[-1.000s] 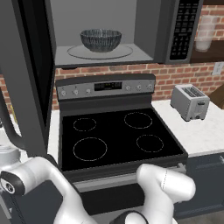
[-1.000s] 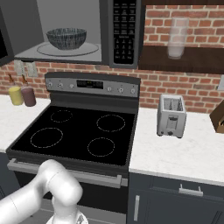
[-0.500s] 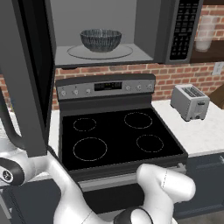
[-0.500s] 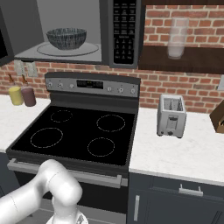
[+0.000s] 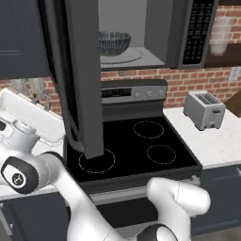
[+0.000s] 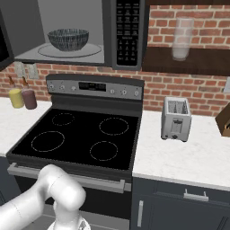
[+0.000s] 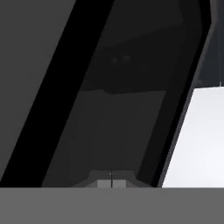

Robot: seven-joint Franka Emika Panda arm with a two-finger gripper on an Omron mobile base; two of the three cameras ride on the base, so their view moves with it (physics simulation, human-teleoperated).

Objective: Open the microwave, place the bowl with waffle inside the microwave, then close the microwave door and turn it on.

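The microwave [image 5: 197, 33] hangs above the stove with its cavity exposed. On the glass turntable inside sits the bowl [image 5: 114, 42] [image 6: 68, 39], grey-blue and streaked; the waffle is hidden from view. The microwave door [image 5: 80, 70] stands swung out on its left hinge, edge-on over the left burners. My white hand [image 5: 28, 117] is left of the door, on its outer side. In the hand view my gripper [image 7: 110, 183] is shut, empty, tips close to the door's dark glass [image 7: 122, 109].
A black stove top [image 5: 141, 146] lies under the microwave. A silver toaster [image 5: 204, 109] [image 6: 176, 119] stands on the right counter. Yellow [image 6: 16, 97] and maroon [image 6: 29, 99] cups stand at the left wall. A clear glass [image 6: 182, 38] sits on the right shelf.
The door has swung rightward toward the cavity, now covering more of the left burners. My hand has risen at the left behind it. The bowl has not moved.
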